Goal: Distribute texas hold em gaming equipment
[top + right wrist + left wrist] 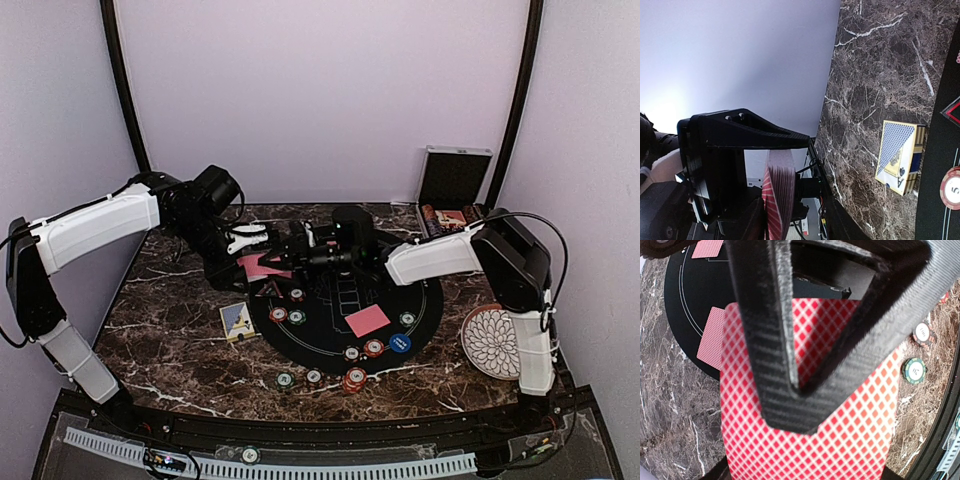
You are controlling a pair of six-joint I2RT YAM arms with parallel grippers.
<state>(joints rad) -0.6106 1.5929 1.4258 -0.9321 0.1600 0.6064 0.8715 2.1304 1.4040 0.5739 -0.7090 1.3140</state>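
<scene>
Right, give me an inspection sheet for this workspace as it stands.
Surface: dark marble table with a round black mat in the middle.
Job's things: deck of red-backed cards in the left gripper; cards face down on the mat; chips scattered over mat and table; blue button on the mat.
Clutter: card box left of the mat; white patterned plate at right; silver case open, back right.
Grippers: left gripper shut on the deck; right gripper close beside the deck, jaw state unclear.
Cables: black cable looping over the right arm.
Surroundings: plain pale walls; nothing else seen.
</scene>
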